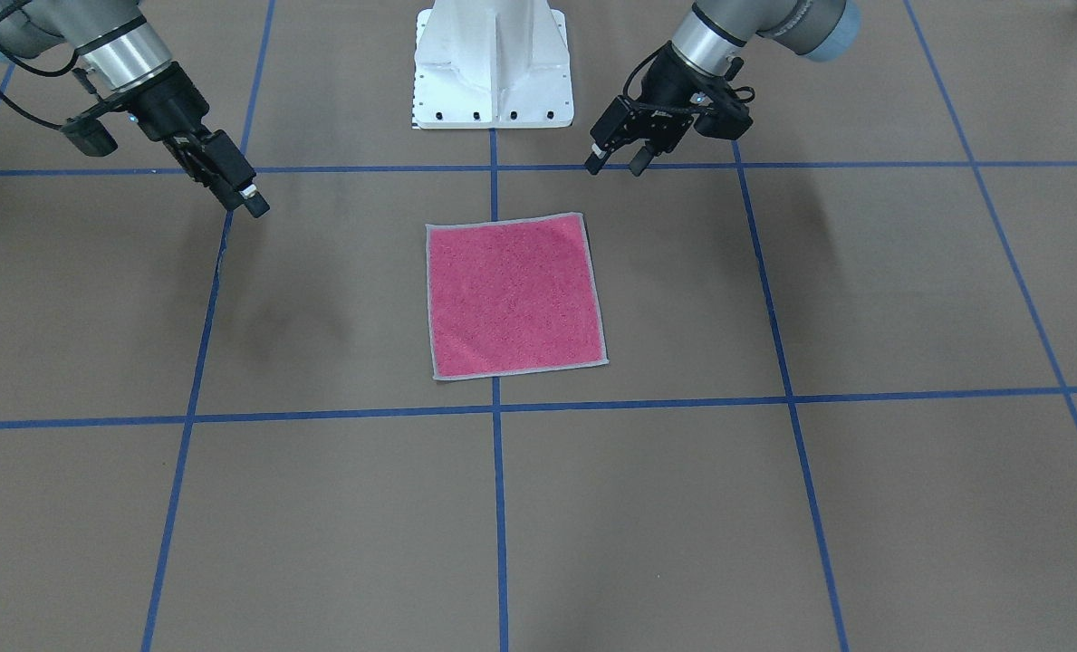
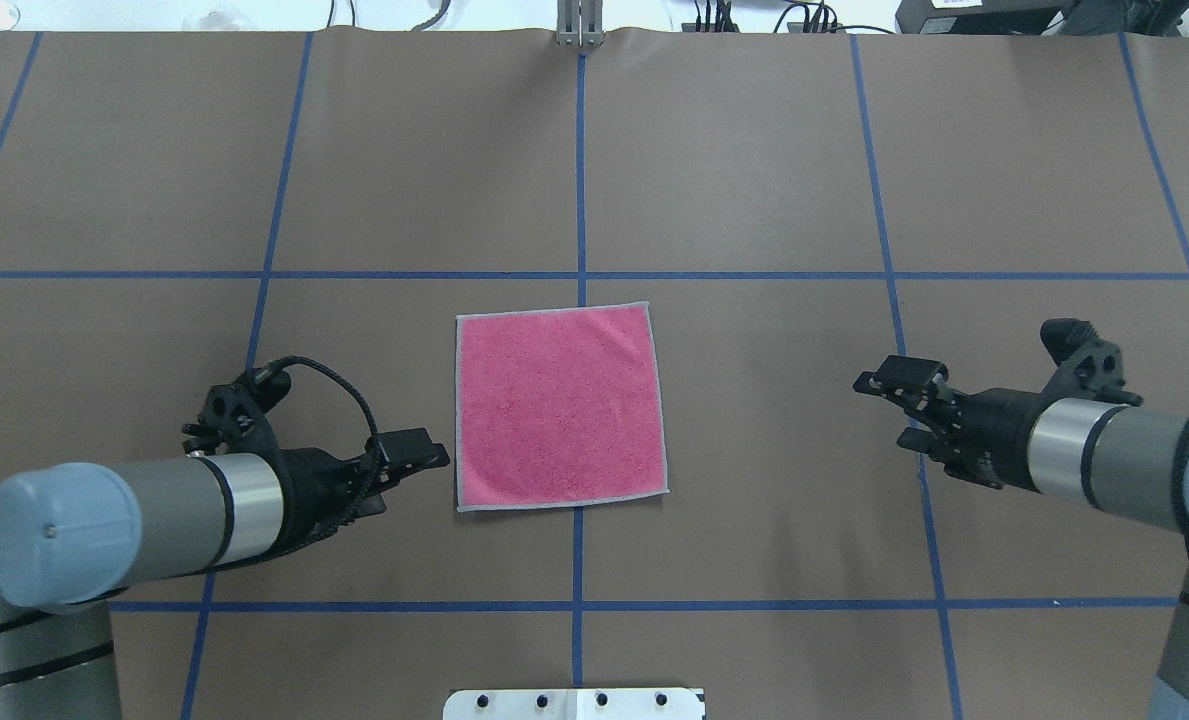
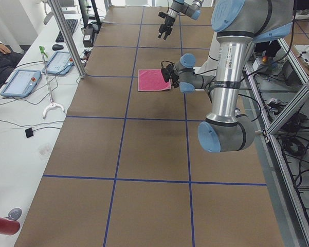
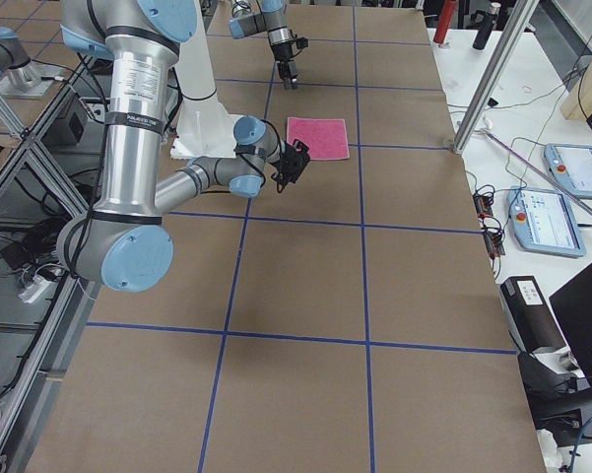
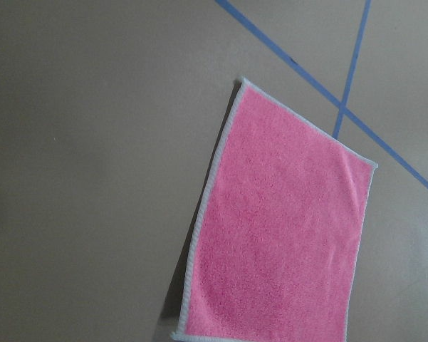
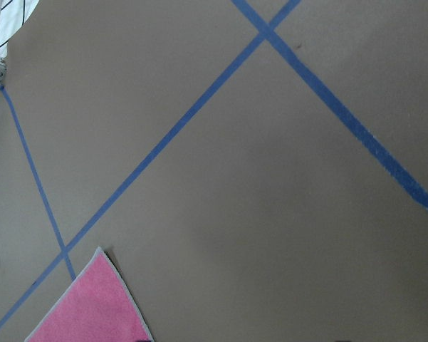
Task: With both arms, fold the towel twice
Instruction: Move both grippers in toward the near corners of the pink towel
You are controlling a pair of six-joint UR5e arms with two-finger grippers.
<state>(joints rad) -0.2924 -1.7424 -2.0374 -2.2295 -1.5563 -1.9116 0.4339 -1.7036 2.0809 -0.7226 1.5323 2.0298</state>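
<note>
Nearest the base, my left gripper point(image 1: 615, 166) hung empty with its fingers spread, just beside the towel's point(image 2: 559, 405) near corner. My right gripper point(image 1: 254, 205) sat well apart from the cloth, its fingers also spread. Beyond them the towel lay flat and unfolded, pink face up, across the centre tape line point(image 2: 581, 180) of the brown table point(image 2: 754, 150)

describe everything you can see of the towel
The towel is a small square of pink terry-looking cloth with a light grey stitched border. It lies flat and unfolded, pink face up, slightly skewed, on the brown table, covering part of the centre blue tape line. Only the table touches it; the left gripper hovers close beside one edge, the right gripper farther off.
</note>
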